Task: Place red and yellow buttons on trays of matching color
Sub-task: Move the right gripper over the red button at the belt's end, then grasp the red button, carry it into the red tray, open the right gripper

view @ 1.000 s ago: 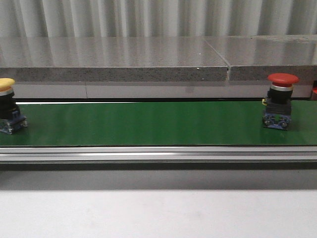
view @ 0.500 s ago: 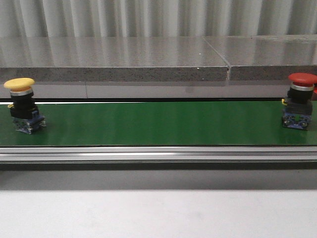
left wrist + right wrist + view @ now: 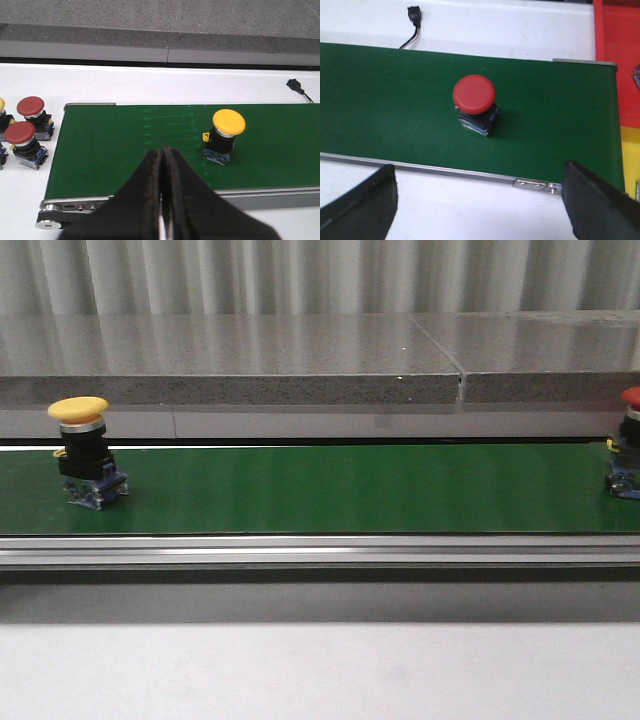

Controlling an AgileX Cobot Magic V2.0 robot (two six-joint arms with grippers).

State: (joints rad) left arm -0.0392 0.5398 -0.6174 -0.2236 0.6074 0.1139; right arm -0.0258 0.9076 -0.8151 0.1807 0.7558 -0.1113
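Your left gripper (image 3: 162, 200) hung pressed together above the green belt (image 3: 125, 145), the yellow button (image 3: 224, 135) upright beyond it. Your right gripper (image 3: 480, 200) was spread wide over the red button (image 3: 475, 104), near the belt's end beside the red tray (image 3: 617, 50).

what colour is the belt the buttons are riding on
Dark green belt; clearest in the right wrist view.

Grey speckled stone ledge (image 3: 230, 388); pale corrugated wall (image 3: 300, 275) behind.
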